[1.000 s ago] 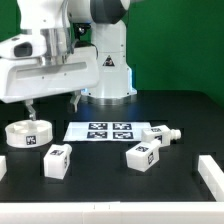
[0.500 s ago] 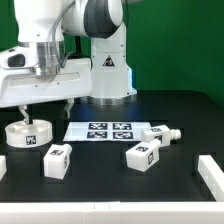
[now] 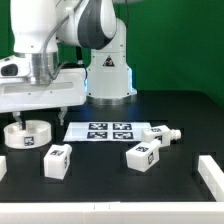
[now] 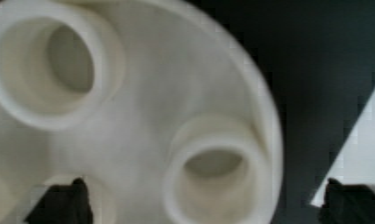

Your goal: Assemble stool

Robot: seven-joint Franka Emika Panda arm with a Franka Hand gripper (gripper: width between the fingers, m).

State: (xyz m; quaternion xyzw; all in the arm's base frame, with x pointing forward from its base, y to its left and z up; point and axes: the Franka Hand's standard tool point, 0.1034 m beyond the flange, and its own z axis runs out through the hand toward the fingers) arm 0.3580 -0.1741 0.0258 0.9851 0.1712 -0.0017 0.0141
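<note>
A: Over the round seat (image 3: 27, 134), at the exterior view's left, the gripper (image 3: 38, 116) hangs with its jaws spread wide, holding nothing.

B: So it's going for the seat?

A: I'd judge so. The wrist view is filled by the seat, its holes facing up. One leg (image 3: 57, 160) lies near it, untouched. Next: lower, straddle the rim, close squarely.

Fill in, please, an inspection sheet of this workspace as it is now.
Surface: black table, marker board lying flat.
Job's things: round seat at the exterior view's left; front leg, middle leg and far leg lie loose, none fitted.
Clutter: nothing seen.
Grippers: gripper open over the seat, holding nothing.
Cables: a grey one along the arm.
Surroundings: green backdrop; white block at the table's edge.
</note>
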